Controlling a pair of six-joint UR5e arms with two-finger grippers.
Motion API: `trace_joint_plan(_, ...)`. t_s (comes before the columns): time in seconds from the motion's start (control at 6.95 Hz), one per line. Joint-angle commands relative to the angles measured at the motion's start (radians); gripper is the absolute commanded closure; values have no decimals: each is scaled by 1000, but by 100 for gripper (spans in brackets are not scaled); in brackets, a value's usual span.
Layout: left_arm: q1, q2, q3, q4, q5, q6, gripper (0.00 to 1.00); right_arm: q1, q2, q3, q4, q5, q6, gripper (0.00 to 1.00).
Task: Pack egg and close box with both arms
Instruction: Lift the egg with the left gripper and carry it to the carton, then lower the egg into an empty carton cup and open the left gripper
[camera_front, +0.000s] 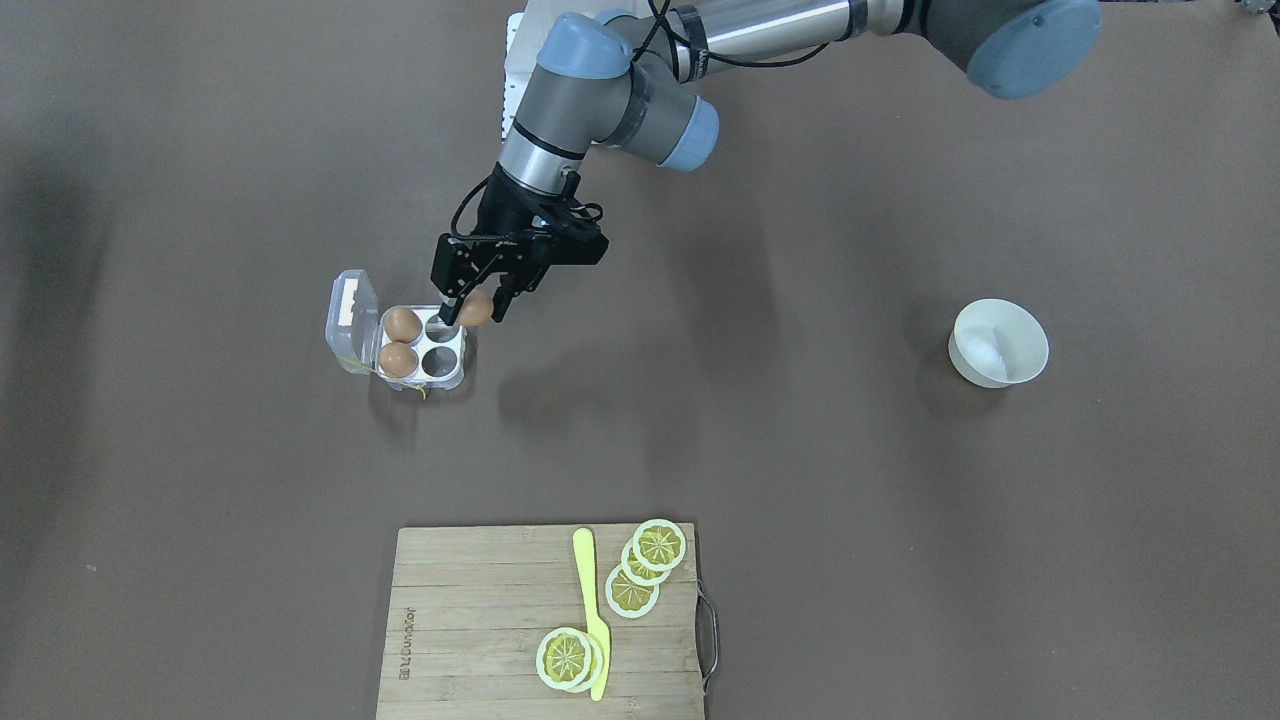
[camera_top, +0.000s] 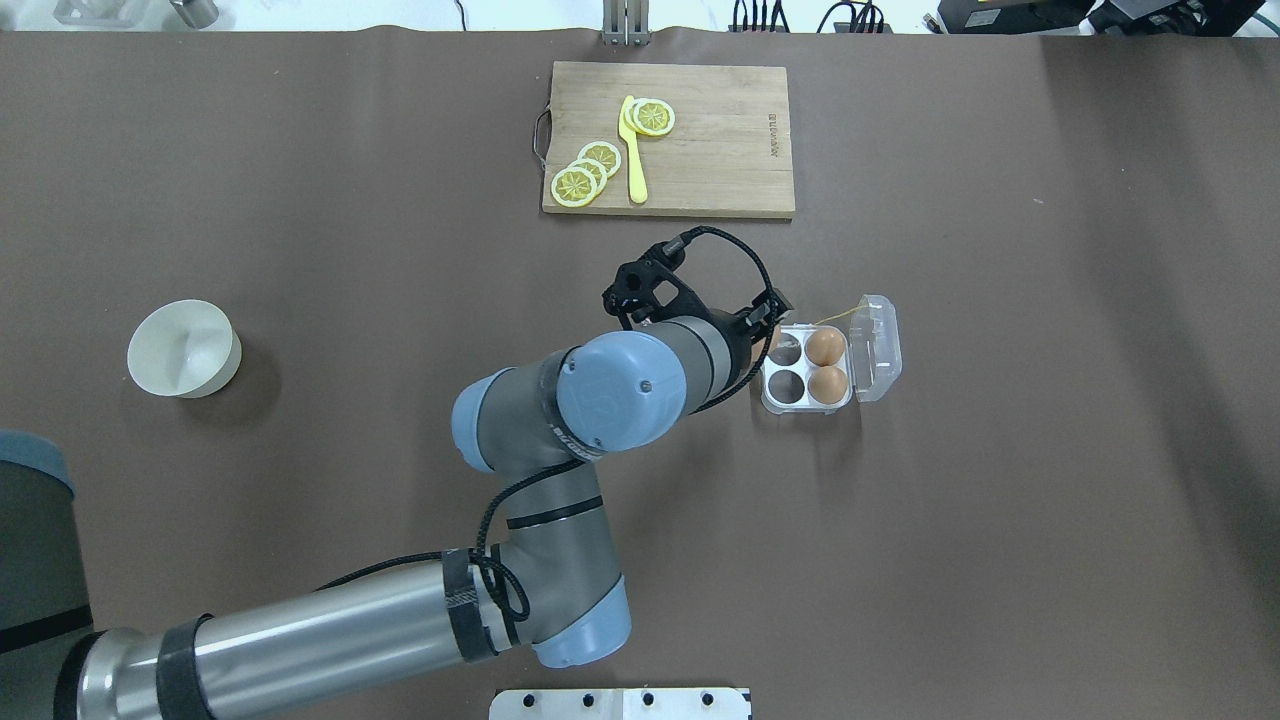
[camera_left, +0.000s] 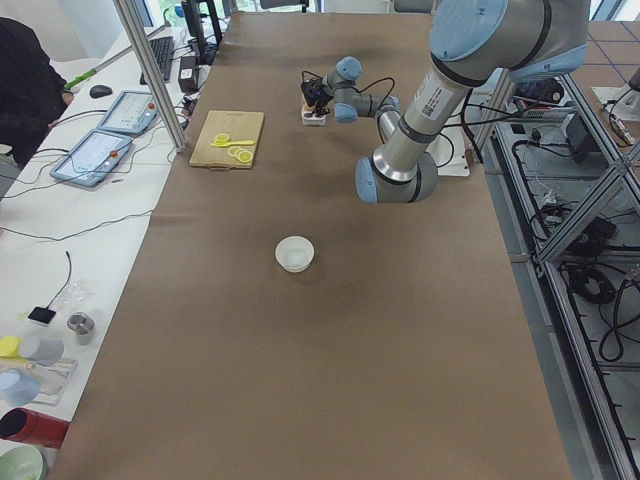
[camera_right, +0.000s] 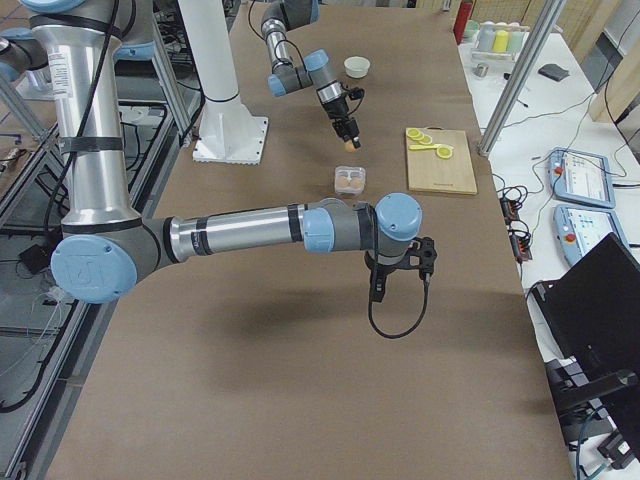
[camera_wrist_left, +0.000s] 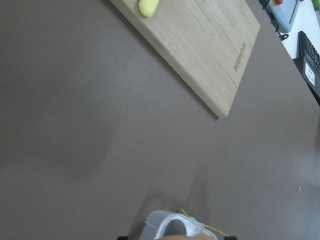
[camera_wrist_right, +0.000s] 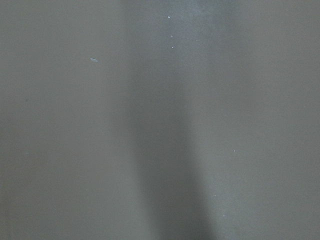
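- One egg is clamped between the narrowed fingers of the left gripper, just above the robot-side edge of the box.
- Two other eggs fill the cells beside the open lid.
- The box lies mid-worktop, somewhat toward the right edge.
- How far the right gripper is open, I cannot tell.

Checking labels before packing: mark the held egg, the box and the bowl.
egg (camera_front: 477, 309), front-facing view, middle of its brown shell.
box (camera_front: 346, 340), front-facing view, its open lid.
bowl (camera_front: 998, 343), front-facing view, its bare inside.
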Motion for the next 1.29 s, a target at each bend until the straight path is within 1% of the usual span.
trace_joint_plan(0.0,11,-82,132,-51,48,2,74,-14,2,16,-1,35,1,0)
trace_joint_plan(0.58,27,-93,169,-53,54,11,73,-21,16,17,-4,38,3,0)
trace_joint_plan(0.86,36,-89,171,-53,54,11,73,-21,17,25,-3,60,26,0)
trace_joint_plan(1.01,44,-89,170,-51,54,11,72,-21,17,26,-1,63,30,0)
trace_joint_plan(1.15,50,-89,166,-50,54,11,69,-21,17,31,-3,63,30,0)
